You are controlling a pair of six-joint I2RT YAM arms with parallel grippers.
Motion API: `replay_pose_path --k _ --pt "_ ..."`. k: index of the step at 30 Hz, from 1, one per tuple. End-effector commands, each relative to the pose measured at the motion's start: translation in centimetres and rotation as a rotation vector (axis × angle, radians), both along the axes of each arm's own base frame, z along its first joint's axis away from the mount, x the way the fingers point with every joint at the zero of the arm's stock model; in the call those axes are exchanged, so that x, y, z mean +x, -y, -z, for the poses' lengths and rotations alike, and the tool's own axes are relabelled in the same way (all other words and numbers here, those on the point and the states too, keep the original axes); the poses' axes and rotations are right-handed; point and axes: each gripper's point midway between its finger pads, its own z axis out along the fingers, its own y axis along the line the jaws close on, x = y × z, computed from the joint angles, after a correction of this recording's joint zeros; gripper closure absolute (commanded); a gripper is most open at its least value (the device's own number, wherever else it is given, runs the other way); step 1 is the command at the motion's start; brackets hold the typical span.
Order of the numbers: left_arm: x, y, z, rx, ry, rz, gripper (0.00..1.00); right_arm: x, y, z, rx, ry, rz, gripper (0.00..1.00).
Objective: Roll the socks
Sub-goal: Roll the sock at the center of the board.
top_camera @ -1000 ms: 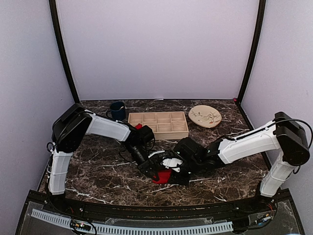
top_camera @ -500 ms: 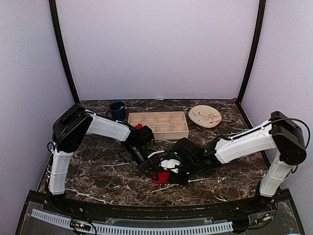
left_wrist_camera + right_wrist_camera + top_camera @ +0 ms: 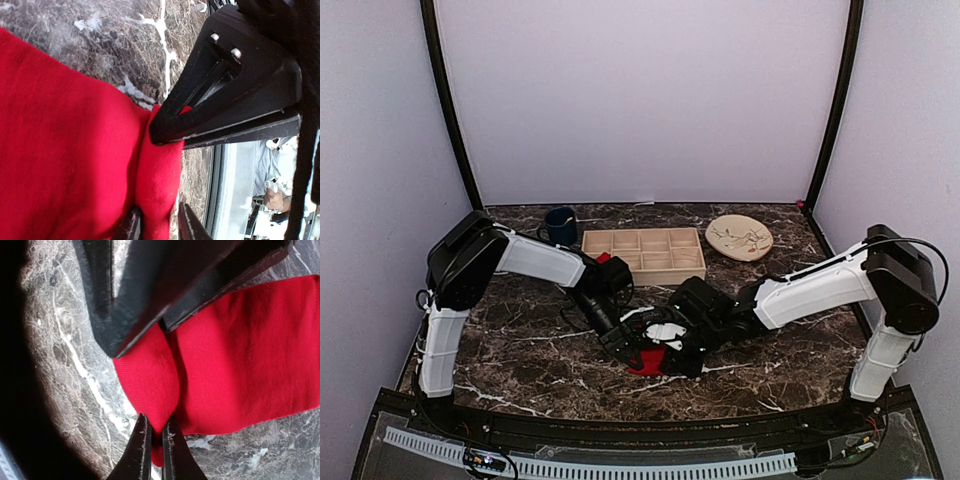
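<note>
One red sock point(image 3: 645, 362) lies on the dark marble table, with both grippers meeting over it. In the right wrist view my right gripper point(image 3: 157, 417) is shut on a raised fold of this sock point(image 3: 240, 355) at its edge. The left gripper point(image 3: 157, 212) straddles the same fold of the sock point(image 3: 60, 150); its jaws stand apart, and a gap shows beside one finger point(image 3: 187, 225). In the top view the left gripper point(image 3: 625, 345) and right gripper point(image 3: 670, 350) nearly touch. A second red sock point(image 3: 603, 258) peeks out by the tray's left end, mostly hidden behind the left arm.
A wooden compartment tray point(image 3: 645, 253) stands behind the arms at the middle. A dark blue mug point(image 3: 560, 224) sits at the back left and a round tan plate point(image 3: 739, 237) at the back right. The table's near edge lies just below the grippers.
The right gripper has shut on the sock's fold and its arm has shifted slightly left. The left gripper's jaws have parted and let go of the fold they pinched.
</note>
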Motion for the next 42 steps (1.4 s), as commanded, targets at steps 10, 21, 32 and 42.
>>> replay_pose_path --k 10,21,32,42 --pt "1.3 -2.7 1.3 0.125 0.095 -0.084 0.64 -0.4 -0.1 0.7 0.015 -0.132 0.019 0.99" --pt "1.5 -4.7 2.8 0.193 0.059 -0.144 0.62 0.1 0.0 0.1 0.045 -0.116 0.051 0.99" --pt "2.5 -6.6 4.1 0.271 0.098 -0.185 0.61 0.2 0.0 0.3 0.058 -0.126 0.069 0.99" --pt "5.3 -8.0 2.8 0.273 0.179 -0.269 0.61 0.3 0.0 0.3 0.063 -0.141 0.075 0.99"
